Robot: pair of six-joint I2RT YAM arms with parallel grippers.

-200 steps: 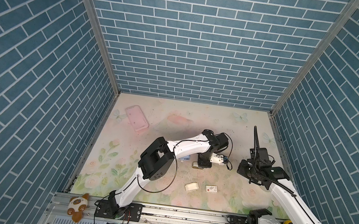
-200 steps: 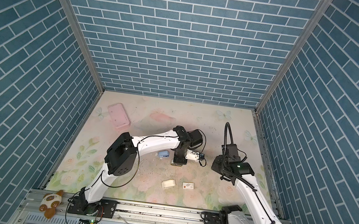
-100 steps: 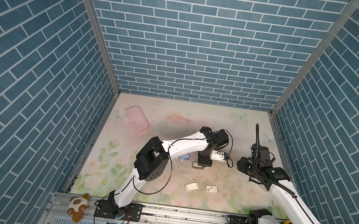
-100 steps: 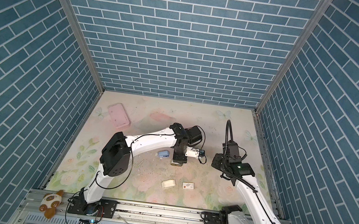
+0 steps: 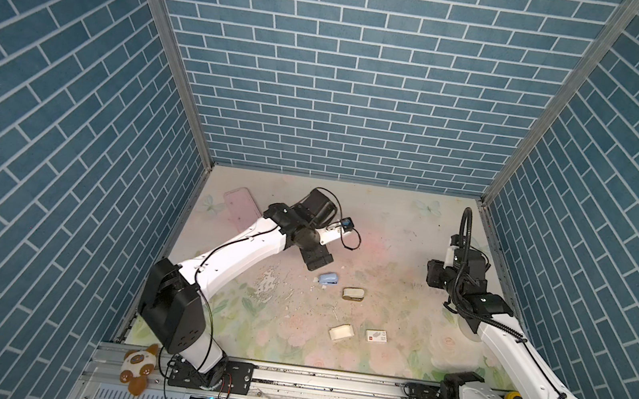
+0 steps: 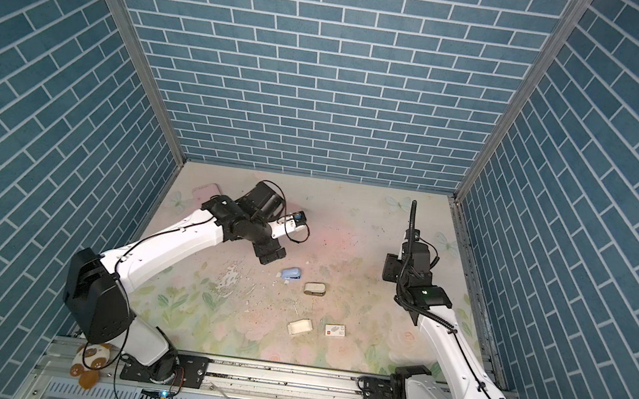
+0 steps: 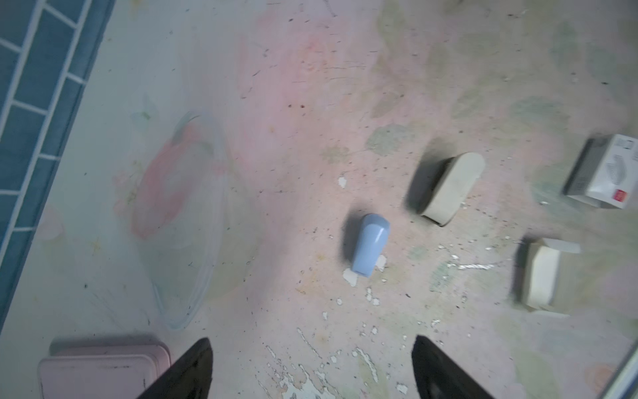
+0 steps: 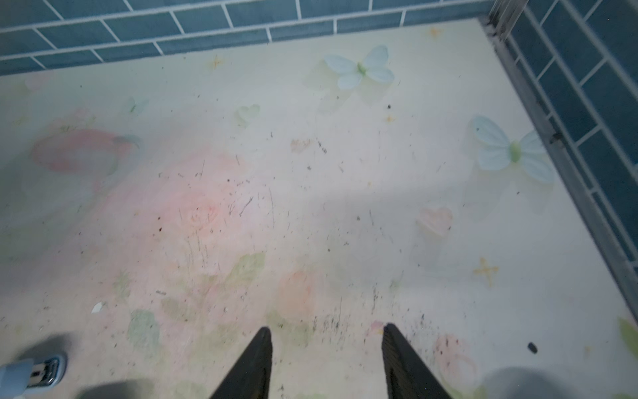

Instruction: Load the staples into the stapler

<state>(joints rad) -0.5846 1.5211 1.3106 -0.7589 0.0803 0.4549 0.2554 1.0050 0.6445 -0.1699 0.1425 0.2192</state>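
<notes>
The floral table (image 5: 389, 226) fills the lower middle of both top views, between blue brick walls. The left arm (image 5: 235, 256) reaches from the lower left up toward the centre. The right arm (image 5: 508, 343) rises along the right side.

A pink case (image 5: 240, 213) lies flat at the table's upper left.

The left gripper (image 7: 312, 340) hangs above the table, just up and left of the blue stapler (image 5: 328, 279) in the top views. Its jaws are spread wide, with nothing between them and nothing touched. The right gripper (image 8: 327, 330) hovers over bare table at centre right. Its jaws are parted less widely and are also empty.

The blue stapler lies near the centre, and a beige stapler (image 5: 353, 294) lies just to its right, apart from it.

Below these, toward the bottom edge, the red-marked sleeve (image 5: 376, 335) lies to the right of the white card tray (image 5: 341, 332), and the two do not touch. The staples belong with these two, but the strips themselves are too small and blurred to make out in any view.
</notes>
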